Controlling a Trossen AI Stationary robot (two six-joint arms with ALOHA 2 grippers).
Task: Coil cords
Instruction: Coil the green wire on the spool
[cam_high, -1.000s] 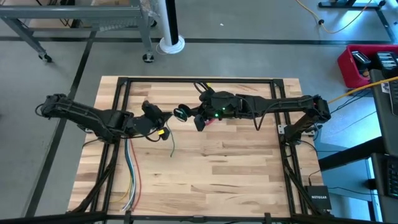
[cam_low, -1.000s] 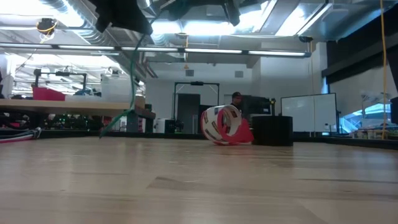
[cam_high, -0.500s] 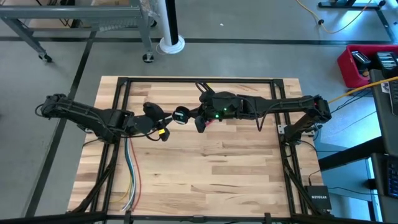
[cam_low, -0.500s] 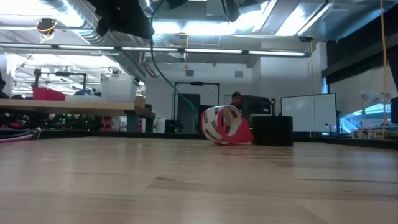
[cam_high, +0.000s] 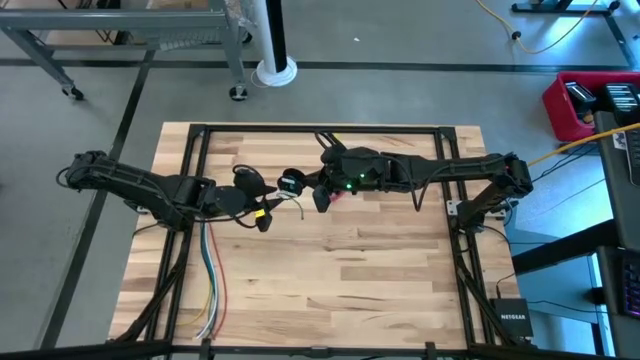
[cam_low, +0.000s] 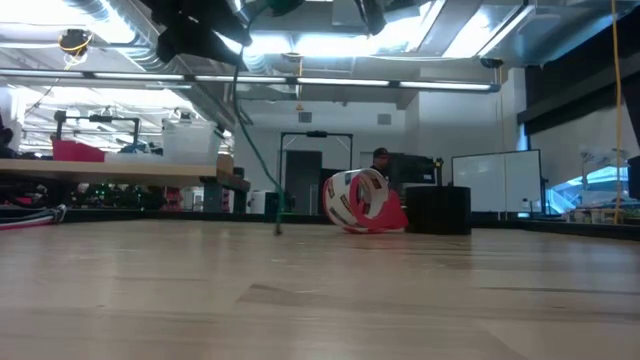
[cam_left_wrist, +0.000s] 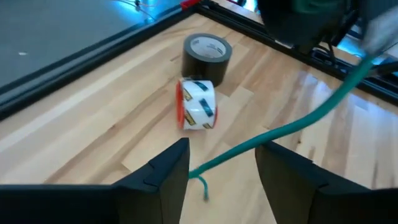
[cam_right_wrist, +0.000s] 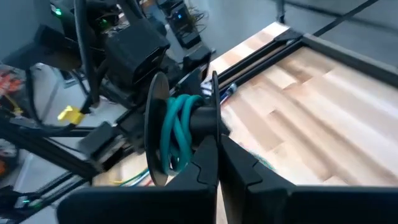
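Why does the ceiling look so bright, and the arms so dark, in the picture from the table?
In the low view the ceiling lights glare into the camera, so the left gripper shows only as a dark shape; the left wrist view blurs the green cord.

Teal-green cord (cam_right_wrist: 176, 134) wound on a black spool (cam_right_wrist: 155, 127). Dark fingers (cam_left_wrist: 163, 171) either side of the green strand. Light wood-grain counter (cam_high: 340, 270) in pale and tan planks, black frame. Black tape roll (cam_left_wrist: 206, 56) beside a white roll (cam_left_wrist: 198, 104) with red edge and dark markings. Green, yellow, red and white wires (cam_high: 210, 290) near the counter's left rail. Red bin (cam_high: 575, 100) beyond the counter.
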